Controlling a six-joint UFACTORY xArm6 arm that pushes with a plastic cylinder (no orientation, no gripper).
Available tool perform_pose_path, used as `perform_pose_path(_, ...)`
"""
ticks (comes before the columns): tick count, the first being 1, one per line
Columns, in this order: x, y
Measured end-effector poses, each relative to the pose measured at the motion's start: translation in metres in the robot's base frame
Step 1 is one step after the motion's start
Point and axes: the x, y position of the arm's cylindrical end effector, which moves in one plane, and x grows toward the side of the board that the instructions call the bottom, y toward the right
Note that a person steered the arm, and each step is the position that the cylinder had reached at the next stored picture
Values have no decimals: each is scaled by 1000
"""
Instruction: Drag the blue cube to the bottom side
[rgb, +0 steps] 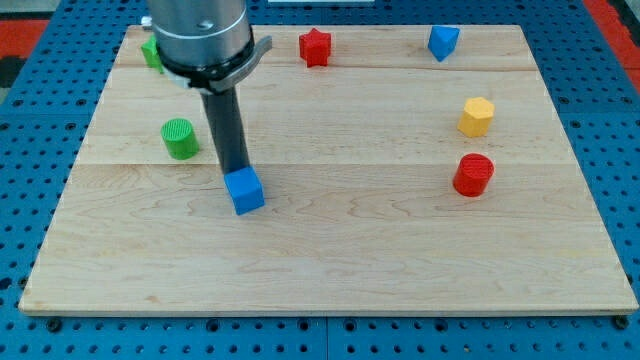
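Note:
The blue cube sits on the wooden board, left of centre. My tip is at the cube's upper edge, touching or nearly touching it from the view's top side. The dark rod rises from there to the arm's grey body at the view's top left.
A green cylinder lies left of the rod. A green block is partly hidden behind the arm at top left. A red star and a second blue block are at the top. A yellow hexagonal block and a red cylinder are at right.

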Motion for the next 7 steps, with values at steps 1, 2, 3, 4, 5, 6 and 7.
perform_pose_path(1,41,25)
perform_pose_path(2,59,70)
perform_pose_path(3,50,95)
perform_pose_path(4,52,209)
perform_pose_path(5,28,297)
perform_pose_path(6,18,314)
perform_pose_path(7,-9,244)
